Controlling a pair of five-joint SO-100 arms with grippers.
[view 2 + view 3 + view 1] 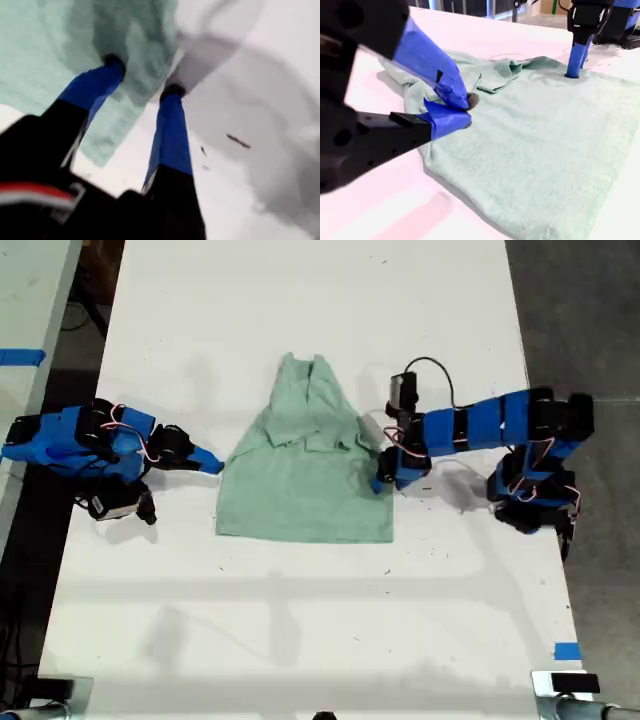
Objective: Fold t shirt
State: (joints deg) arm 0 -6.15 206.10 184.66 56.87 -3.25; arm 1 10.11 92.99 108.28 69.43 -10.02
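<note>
The pale mint-green t shirt [300, 480] lies flat on the white table [300, 620], its top part folded in and narrow toward the far end. My first gripper [385, 482] points down at the shirt's edge on the exterior view's right. It is open [143, 76], one fingertip [114, 62] on the cloth [40, 60] and the other on the table beside it. My second gripper [215, 466] lies low at the shirt's edge on the exterior view's left. Its jaws are shut [468, 109] just over the cloth [540, 135], with no fabric visibly lifted.
The table's long edges drop to dark floor on both sides of the exterior view. A blue tape mark [566, 650] sits near the table's front corner on the exterior view's right. A second table with blue tape [20, 357] stands at that view's left.
</note>
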